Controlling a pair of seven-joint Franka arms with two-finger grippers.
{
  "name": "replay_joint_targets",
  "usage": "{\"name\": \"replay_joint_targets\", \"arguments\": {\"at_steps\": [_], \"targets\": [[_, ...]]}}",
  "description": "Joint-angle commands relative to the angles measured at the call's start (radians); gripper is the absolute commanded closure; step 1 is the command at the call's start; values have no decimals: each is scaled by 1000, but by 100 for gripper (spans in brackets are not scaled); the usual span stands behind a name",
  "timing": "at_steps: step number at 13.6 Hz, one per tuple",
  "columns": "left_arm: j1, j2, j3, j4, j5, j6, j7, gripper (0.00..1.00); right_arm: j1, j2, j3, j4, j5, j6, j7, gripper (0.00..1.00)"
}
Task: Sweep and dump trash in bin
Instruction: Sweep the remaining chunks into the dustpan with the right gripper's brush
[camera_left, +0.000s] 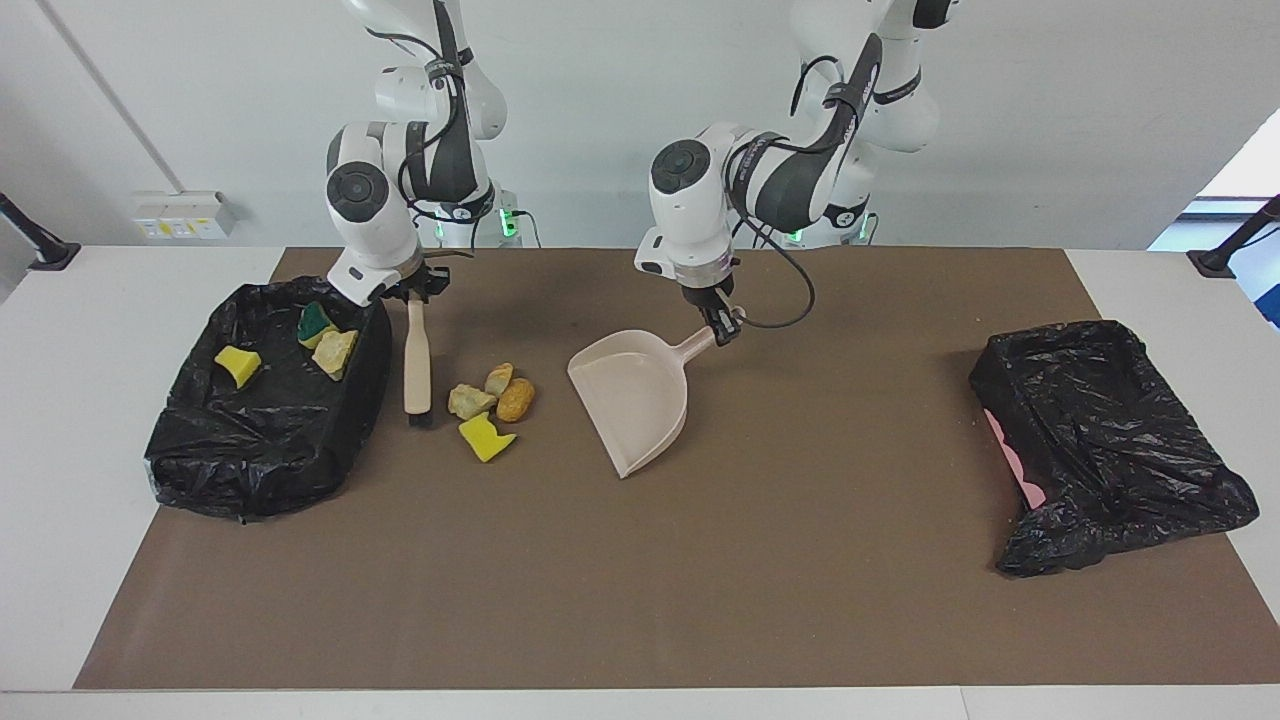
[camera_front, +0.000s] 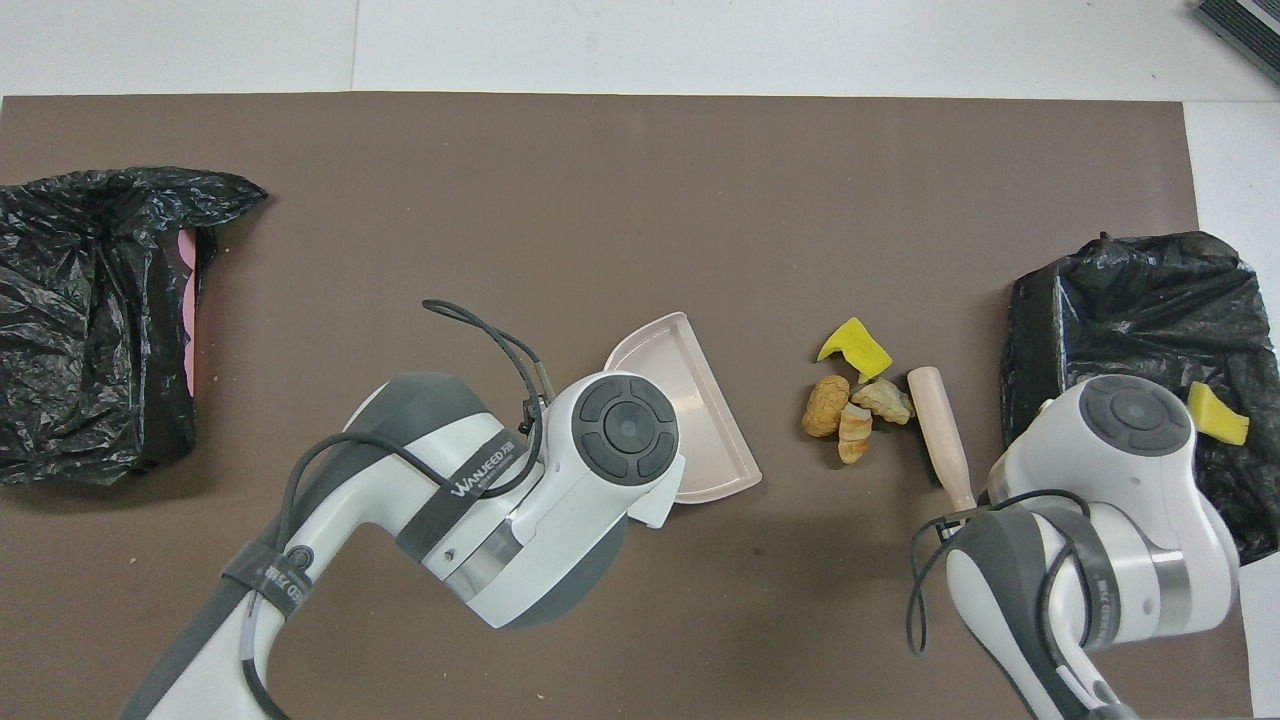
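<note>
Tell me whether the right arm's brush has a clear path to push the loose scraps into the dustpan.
Probably yes: the brush stands right beside the loose scraps, with bare mat between them and the dustpan, which the left pincer holds.

brown mat (camera_left: 700, 580) on white table (camera_left: 60, 400), wall outlet (camera_left: 185, 214) nr right arm's end

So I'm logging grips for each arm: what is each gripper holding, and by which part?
The left gripper holds the dustpan by the end of its handle. The right gripper holds the hand brush by the top of its handle.
</note>
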Motion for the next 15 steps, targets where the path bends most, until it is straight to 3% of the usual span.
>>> {"name": "replay_joint_targets", "arguments": {"at_steps": [1,7,11,13,15], "targets": [[-21,-51,11,-72,17,23,15,100,41,10,7,-3,51,31,17,100],[-35,-77,9,-117,15,48,15,100,266,29,7,-1,232,97,24,100],[-35,-77,9,-119,14,52,15,100,302,17,7,2,522,83,-54,100],[-35,-77,9,-119,14,60,15,100,299,-15,3,15,528,48,-59,100],[-34,-77,9,-122,14,65,13,100,251,-52,-13,90,515,-96,-63,100]]}}
